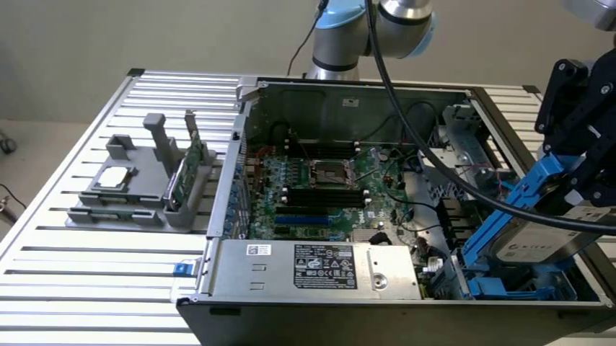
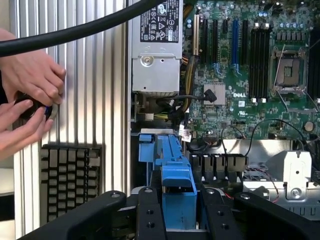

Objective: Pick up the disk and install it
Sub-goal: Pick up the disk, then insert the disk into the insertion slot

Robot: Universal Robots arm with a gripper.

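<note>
- The jaws grip the disk (image 1: pixel 541 244) by its blue carrier (image 1: pixel 508 210), which sits between the black fingers (image 2: pixel 150 216).
- The disk hangs tilted at the exterior view's right end of the open case (image 1: pixel 252 144), with its lower end at the blue bay (image 1: pixel 500 288).
- The motherboard (image 1: pixel 327 180) lies mid-case, and the power supply (image 1: pixel 318 268) is at the near edge.
- On the table (image 1: pixel 97 288), at the exterior view's left, a grey holder (image 1: pixel 130 198) carries a chip (image 1: pixel 114 176) and a green card (image 1: pixel 183 176).
- A person's hands (image 2: pixel 30 82) rest near a keyboard (image 2: pixel 70 180).

It looked like a robotics lab or workshop: an open computer case (image 1: pixel 347 108) lay on a slatted aluminium bench (image 1: pixel 86 281), with a grey parts fixture (image 1: pixel 115 215) beside it and a robot arm (image 1: pixel 337 40) behind.
</note>
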